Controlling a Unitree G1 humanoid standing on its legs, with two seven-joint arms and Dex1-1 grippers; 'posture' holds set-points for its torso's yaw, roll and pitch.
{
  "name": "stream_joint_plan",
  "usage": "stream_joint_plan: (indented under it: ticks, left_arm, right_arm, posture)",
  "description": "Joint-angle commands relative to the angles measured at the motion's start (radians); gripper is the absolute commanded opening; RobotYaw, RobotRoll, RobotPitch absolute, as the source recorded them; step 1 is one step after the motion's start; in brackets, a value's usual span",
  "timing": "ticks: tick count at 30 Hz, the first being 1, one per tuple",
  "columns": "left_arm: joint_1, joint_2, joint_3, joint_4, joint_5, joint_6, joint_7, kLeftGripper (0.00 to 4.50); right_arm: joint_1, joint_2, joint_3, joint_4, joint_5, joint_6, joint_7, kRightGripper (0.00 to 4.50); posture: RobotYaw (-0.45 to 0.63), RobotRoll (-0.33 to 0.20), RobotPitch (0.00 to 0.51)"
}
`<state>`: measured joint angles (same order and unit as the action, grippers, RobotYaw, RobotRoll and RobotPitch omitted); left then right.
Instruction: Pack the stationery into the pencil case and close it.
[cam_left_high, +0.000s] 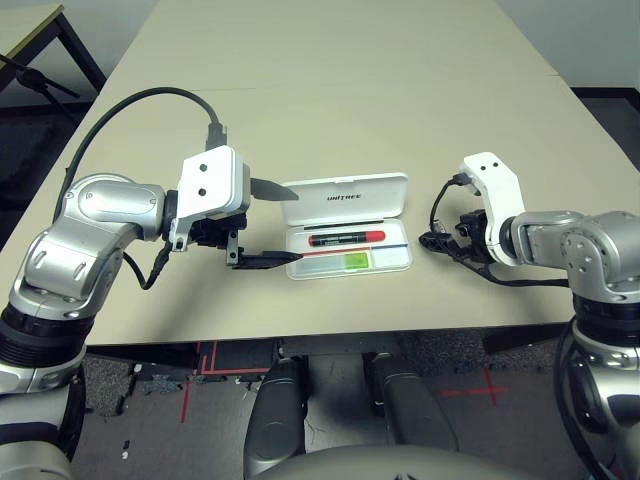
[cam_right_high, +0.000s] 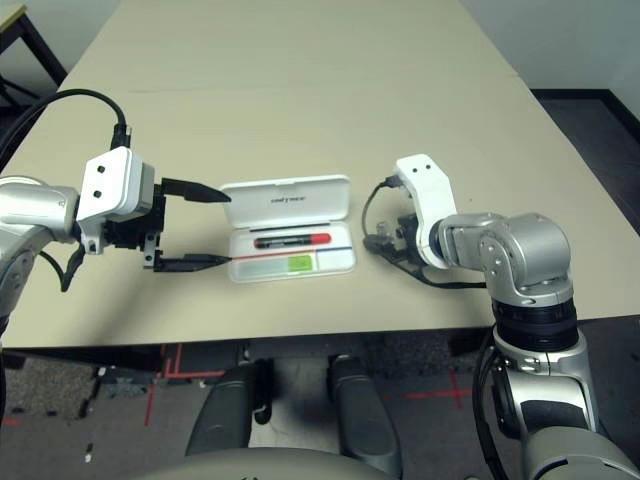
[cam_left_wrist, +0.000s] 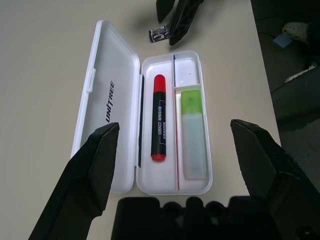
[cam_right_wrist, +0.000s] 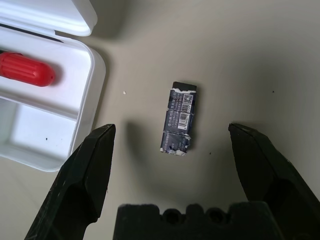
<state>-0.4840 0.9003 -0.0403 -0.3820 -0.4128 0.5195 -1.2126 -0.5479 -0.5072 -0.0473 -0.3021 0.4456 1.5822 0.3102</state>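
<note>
Pencil case (cam_left_high: 347, 190) lies open mid-worktop (cam_left_high: 330, 90), lid flat on the far side with the logo facing up, tray on the near side. In the tray: red marker (cam_left_high: 346, 238) in the far slot, lying left-right, red end to the right; green-and-white stick (cam_left_high: 340, 261) in the near slot; red-and-blue line running between them. Small right-end compartment of the tray holds nothing. Small dark-wrapped eraser sits on the bare worktop just right of the case, apart from it. Left gripper (cam_left_high: 275, 222) hovers at the left end of the case, fingers spread wide, one over the lid corner, one by the near tray edge, holding nothing. Right gripper (cam_right_wrist: 170, 160) is above the eraser, fingers spread to either side of it, not touching it.
</note>
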Motion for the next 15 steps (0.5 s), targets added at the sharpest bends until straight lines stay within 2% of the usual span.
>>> stream_joint_plan:
  ticks: [1,15]
  left_arm:
    - [0.009,0.010,0.006,-0.028,-0.018,0.007,0.006,4.48]
    - [0.004,0.012,-0.003,-0.033,-0.025,0.011,0.014,4.48]
  right_arm:
    - [0.025,0.012,0.035,0.042,-0.029,-0.034,-0.016,4.50]
    - [0.040,0.027,0.096,0.117,-0.072,-0.156,-0.006,4.50]
  posture:
    - [-0.04,0.000,0.176]
    - [-0.04,0.000,0.175]
